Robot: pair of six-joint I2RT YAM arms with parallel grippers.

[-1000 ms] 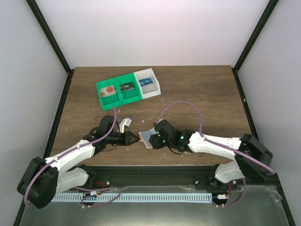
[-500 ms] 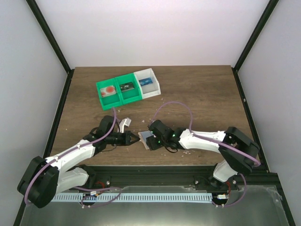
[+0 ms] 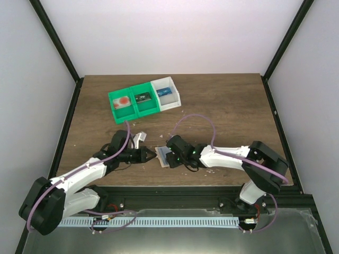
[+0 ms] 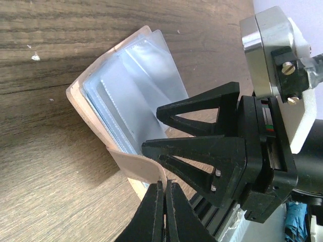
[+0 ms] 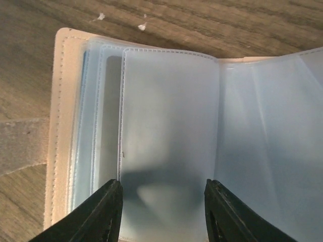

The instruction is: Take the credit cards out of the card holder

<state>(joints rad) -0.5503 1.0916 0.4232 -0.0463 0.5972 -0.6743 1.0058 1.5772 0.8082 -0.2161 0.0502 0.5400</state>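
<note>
The tan card holder (image 3: 165, 157) lies open on the table between my two grippers, its clear plastic sleeves (image 5: 166, 116) fanned out. Pale blue shows through the left sleeves (image 5: 83, 126); I cannot make out the credit cards' edges. My left gripper (image 4: 165, 189) is shut on the holder's tan tab (image 4: 133, 162), which curls up from the holder (image 4: 81, 103). It shows in the top view (image 3: 153, 155) at the holder's left edge. My right gripper (image 5: 162, 189) is open and empty, just above the top sleeve. It also shows in the top view (image 3: 170, 154).
Two joined green bins (image 3: 132, 103) and a white bin (image 3: 166, 94), each with a small item inside, stand at the back of the wooden table (image 3: 228, 111). The table's near edge lies just in front of the holder. Small white crumbs (image 5: 144, 25) lie on the wood.
My right gripper has moved left, further over the open holder, and the holder has shifted slightly left. My left gripper has stayed shut on the tab.
</note>
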